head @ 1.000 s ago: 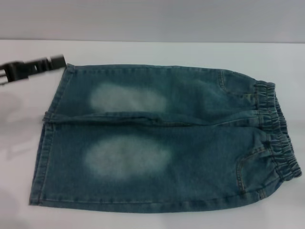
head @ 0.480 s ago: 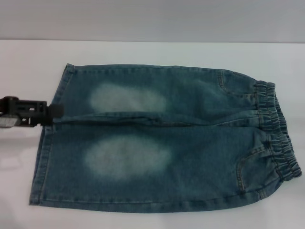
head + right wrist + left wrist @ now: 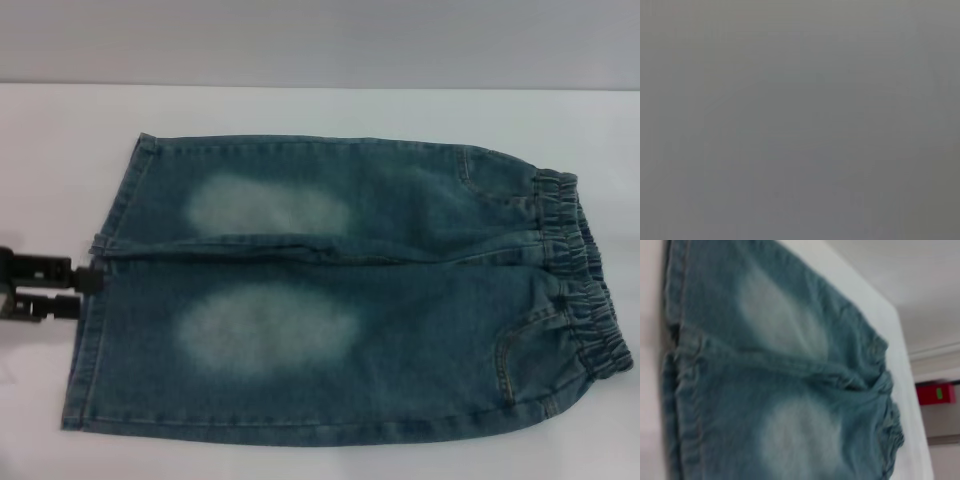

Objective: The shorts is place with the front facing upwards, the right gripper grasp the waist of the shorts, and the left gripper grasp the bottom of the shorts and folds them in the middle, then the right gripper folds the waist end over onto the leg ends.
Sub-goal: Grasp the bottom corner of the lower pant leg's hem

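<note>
Now, your shorts (image 3: 340, 290) lie flat on the white table (image 3: 300, 110), front up, filling most of the head view. Their long axis runs side to side: the waist (image 3: 580, 290), a crinkled elastic band, points to your right, and the hems (image 3: 100, 290) point to your left. The two legs lie side by side, one nearer you and one farther, with the inseam fold between them.

The left gripper (image 3: 88, 288) sits at the left edge, its black prongs apart, one above the other, tips just at the near leg's hem close to the split between the legs. It grips nothing yet. The right gripper is not in view, and its wrist camera shows only blank grey.

Expect soft, light denim: it will drape and sag once lifted, but the stitched hems and the gathered waist are thicker and stiffer, so they should pinch well. Take the hem edge squarely with the left, and the waist band with the right. A shallow bite on one layer could slip or drag the cloth askew.
</note>
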